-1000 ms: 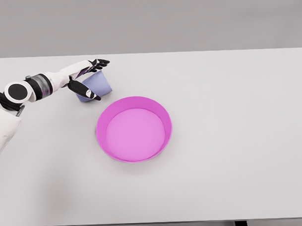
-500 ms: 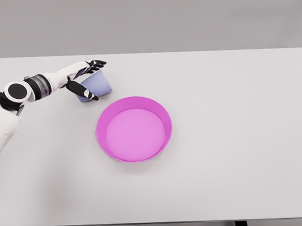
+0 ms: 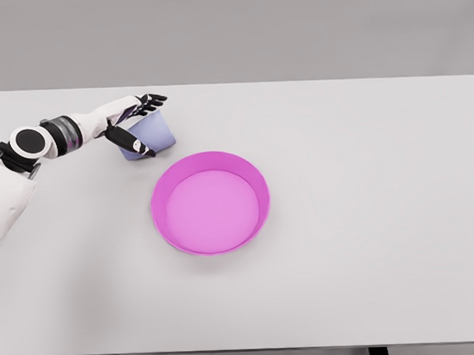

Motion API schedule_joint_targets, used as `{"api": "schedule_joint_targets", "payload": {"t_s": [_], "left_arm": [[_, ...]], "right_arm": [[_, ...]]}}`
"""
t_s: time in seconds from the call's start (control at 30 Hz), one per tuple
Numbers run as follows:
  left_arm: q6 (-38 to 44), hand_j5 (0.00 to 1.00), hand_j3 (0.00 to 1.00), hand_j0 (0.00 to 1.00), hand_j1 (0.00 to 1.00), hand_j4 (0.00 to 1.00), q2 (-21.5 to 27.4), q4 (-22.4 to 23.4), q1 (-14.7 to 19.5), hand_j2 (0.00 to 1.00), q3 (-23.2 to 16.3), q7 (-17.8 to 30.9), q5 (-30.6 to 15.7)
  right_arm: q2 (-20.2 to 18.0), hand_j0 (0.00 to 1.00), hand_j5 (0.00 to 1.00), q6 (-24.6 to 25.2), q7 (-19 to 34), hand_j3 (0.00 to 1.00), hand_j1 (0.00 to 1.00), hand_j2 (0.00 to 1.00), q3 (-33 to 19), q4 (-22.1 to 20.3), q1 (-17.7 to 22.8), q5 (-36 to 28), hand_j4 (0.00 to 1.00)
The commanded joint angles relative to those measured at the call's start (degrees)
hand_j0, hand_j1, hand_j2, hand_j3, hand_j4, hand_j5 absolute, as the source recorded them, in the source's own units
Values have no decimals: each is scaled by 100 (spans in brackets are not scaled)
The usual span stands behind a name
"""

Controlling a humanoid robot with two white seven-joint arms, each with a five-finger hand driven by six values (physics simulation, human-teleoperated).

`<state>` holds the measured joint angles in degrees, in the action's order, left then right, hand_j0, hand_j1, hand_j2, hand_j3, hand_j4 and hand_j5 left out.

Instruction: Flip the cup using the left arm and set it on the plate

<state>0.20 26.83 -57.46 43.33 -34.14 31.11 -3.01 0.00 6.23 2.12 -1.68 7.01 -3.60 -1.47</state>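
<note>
Only one camera here, the head view, so that's all there is to go on. The left hand (image 3: pixel 132 123) comes in from the left edge on its white arm and sits over at the far left part of the white table (image 3: pixel 363 220). Its dark fingers (image 3: pixel 152 100) are stretched out along the far side of the cup (image 3: pixel 151 134), and the thumb (image 3: pixel 129 139) runs across the cup's near side, so the cup sits right between thumb and fingers. It looks like the hand is still open around the cup, with thumb and fingers not yet gripping it, and the gap between them is fairly wide. The cup is pale lavender-blue and seems to be lying tilted or on its side on the table, but I honestly can't tell which end is the mouth from this angle. The plate (image 3: pixel 257 184) is a bright magenta round dish with a raised rim, sitting just past the thumb tip on the near-right side, close to the cup but not touching it. Beyond the fingertips it's just bare tabletop.
</note>
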Motion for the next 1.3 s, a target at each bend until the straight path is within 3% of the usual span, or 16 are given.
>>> {"api": "schedule_joint_targets", "payload": {"t_s": [0.0,0.37,0.5,0.6,0.87,1.0,1.27], "left_arm": [[16,100,100,100,100,100,-2,-2,0,100,3,0,-24],[209,100,100,100,100,100,-63,7,0,100,-5,-17,2],[218,80,80,80,80,80,-125,15,0,80,3,-26,231],[218,72,72,72,72,72,-125,15,0,72,12,-26,231],[183,65,65,65,65,65,-125,68,0,65,82,-17,169],[-142,61,61,61,61,61,-125,-11,-9,61,91,-26,-208],[-978,63,63,63,63,63,-11,-705,-88,63,100,-26,-1122]], "right_arm": [[0,100,100,1,-1,100,100,100,1,2,0,7,100],[0,100,100,1,7,100,100,100,1,2,0,-2,100],[0,100,100,1,-1,100,100,100,1,2,0,-2,100],[0,100,100,1,-1,100,100,100,1,2,0,-2,100],[0,100,100,1,-1,100,100,100,1,2,0,-2,100],[0,100,100,1,-1,100,100,100,1,2,0,7,100],[0,100,100,1,-1,100,100,100,1,2,0,7,100]]}}
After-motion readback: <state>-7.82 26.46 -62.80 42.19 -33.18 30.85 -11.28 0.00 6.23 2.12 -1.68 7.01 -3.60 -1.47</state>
